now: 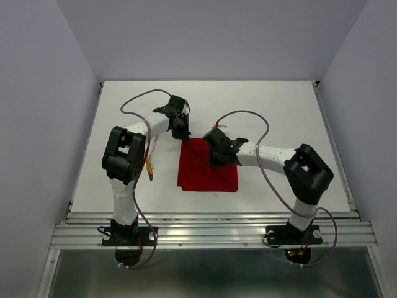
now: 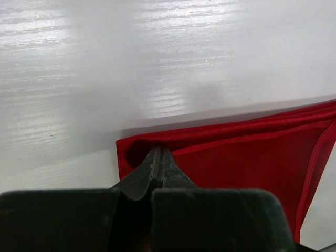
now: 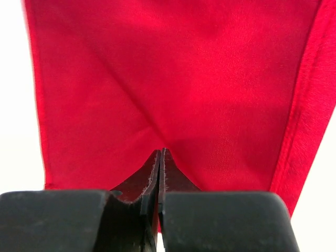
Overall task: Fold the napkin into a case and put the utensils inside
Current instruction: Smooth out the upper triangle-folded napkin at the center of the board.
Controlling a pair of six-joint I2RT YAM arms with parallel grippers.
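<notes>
The utensils lie near-to-far, left of the folded napkin.

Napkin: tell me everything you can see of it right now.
The napkin is plain bright red cloth with stitched hems, folded in layers into a rectangle. It lies on the white table between the arms. The left gripper is shut on its far left corner. The right gripper is shut on it farther right, creases converging there.

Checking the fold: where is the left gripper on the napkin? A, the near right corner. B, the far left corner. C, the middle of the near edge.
B: the left gripper is closed right at the far left corner of the napkin.
</notes>
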